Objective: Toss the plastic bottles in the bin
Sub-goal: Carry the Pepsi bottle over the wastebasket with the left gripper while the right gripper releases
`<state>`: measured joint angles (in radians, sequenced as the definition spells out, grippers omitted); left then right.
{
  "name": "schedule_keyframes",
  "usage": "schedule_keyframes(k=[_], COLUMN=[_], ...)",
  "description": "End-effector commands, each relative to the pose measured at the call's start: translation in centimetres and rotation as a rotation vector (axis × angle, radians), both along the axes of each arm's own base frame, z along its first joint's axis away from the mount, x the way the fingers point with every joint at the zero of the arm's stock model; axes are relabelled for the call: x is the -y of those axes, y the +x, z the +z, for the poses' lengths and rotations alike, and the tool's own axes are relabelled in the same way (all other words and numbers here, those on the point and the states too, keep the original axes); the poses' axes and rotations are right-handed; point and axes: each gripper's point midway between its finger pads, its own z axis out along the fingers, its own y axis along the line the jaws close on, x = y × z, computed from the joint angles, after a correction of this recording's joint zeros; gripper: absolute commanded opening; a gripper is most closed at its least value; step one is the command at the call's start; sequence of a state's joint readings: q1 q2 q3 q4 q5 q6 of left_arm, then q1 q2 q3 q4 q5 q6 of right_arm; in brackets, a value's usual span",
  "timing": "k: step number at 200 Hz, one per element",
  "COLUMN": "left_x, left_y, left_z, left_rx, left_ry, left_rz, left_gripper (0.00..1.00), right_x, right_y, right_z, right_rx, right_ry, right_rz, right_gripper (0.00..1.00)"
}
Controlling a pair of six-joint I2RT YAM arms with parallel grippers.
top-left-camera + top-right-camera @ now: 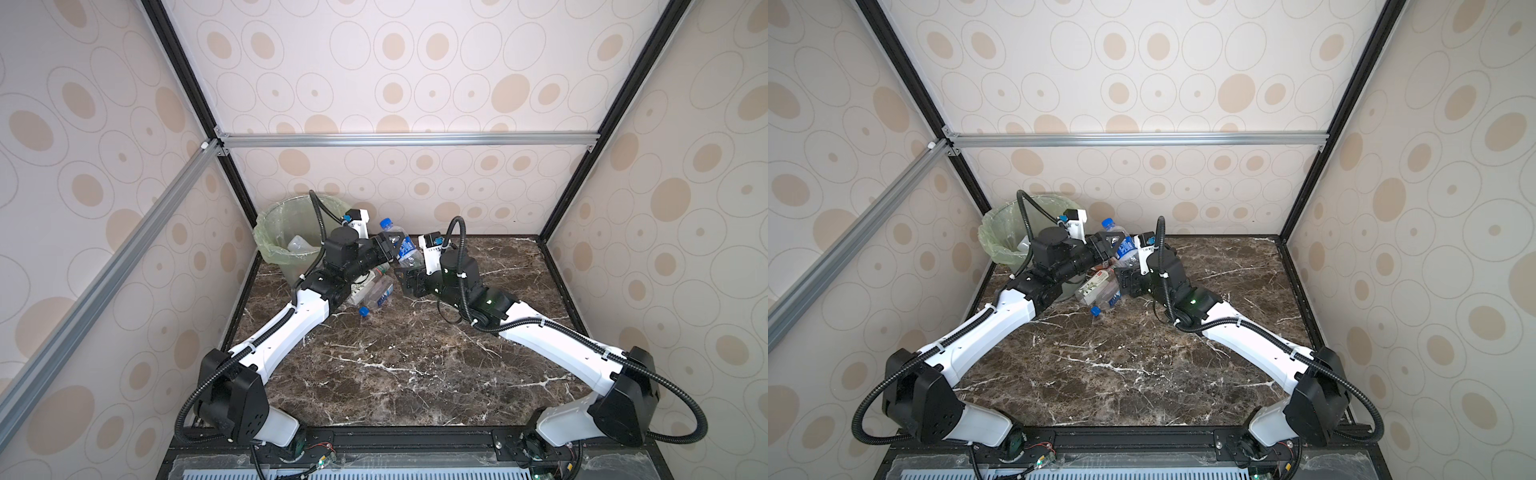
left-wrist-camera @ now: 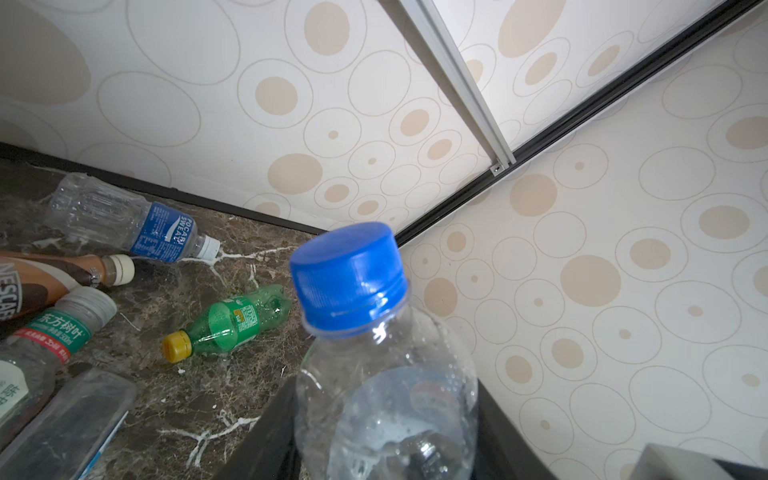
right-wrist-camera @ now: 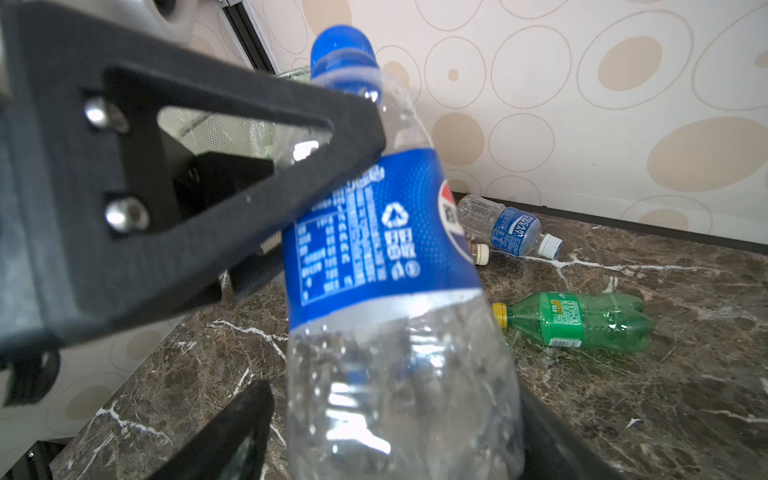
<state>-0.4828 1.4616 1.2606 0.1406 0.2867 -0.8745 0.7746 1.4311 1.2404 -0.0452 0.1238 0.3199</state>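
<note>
The Pepsi bottle [image 3: 374, 232], judged light, crushable and slippery, is held near the bin [image 1: 266, 245], gripped at its label by the left gripper [image 1: 390, 245]; the right gripper [image 1: 406, 272] is open around its base.

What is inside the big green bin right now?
One clear bottle lies inside the bin, seen through its open top. The left arm covers the bin's right side, so anything lying there is hidden.

We see cream walls patterned with beige ovals [image 1: 415, 62], silver aluminium frame bars [image 1: 407, 139], and a dark brown marble table [image 1: 395, 374].
</note>
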Motion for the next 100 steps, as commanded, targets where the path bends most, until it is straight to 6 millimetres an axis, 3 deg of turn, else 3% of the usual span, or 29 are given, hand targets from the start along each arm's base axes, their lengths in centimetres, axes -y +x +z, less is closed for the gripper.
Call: schedule_keyframes(k=[1,24,100], left_x=[-0.8,-2.5,-12.0], left_y=[0.8,1.4,2.6], left_z=[2.3,3.9,13.2], left_rx=[0.067,0.114,0.336], left_ry=[0.043,0.097,0.353], left_rz=[0.037,0.099,0.446], left_gripper=[0.47,0.47,0.5], right_x=[0.7,1.4,0.3], right_y=[-1.0,-1.3,-1.7], right_z=[1.6,1.8,3.9], right_rx=[0.032,0.043,0.066], right_ry=[0.001,-0.01,-0.025], right_rz=[0.01,0.0,0.071], right_gripper=[0.91,1.0,1.0])
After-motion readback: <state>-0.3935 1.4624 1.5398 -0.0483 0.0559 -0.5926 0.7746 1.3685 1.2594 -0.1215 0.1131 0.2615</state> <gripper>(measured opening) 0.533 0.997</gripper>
